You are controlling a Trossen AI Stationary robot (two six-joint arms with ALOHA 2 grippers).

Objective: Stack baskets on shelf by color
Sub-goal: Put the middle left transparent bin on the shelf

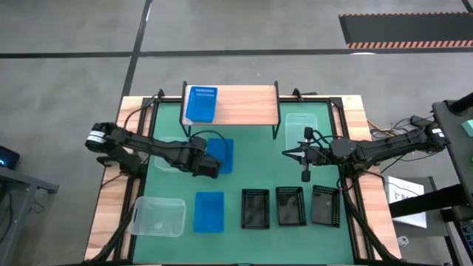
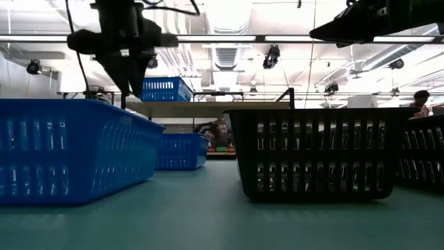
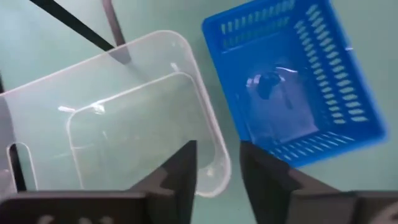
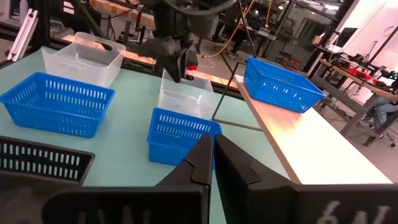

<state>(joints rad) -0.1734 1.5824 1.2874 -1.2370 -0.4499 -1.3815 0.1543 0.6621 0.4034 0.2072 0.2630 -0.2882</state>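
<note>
A blue basket (image 1: 200, 103) stands on the left end of the wooden shelf (image 1: 247, 106). My left gripper (image 1: 210, 165) hangs open above the table, over the gap between a clear basket (image 3: 124, 118) and a blue basket (image 3: 298, 81), touching neither; its fingers stand over the clear basket's rim corner (image 3: 217, 168). My right gripper (image 1: 305, 174) is shut and empty, in the air near another clear basket (image 1: 301, 127). On the near side of the table rest a clear basket (image 1: 157, 216), a blue basket (image 1: 209, 211) and three black baskets (image 1: 255, 208) (image 1: 290, 205) (image 1: 326, 205).
The shelf's black legs (image 4: 227, 93) stand on the green table top (image 1: 259, 166) at its far edge. The shelf's middle and right end are bare wood. Cables run along both arms. A person shows far off in the room behind the table (image 2: 420, 101).
</note>
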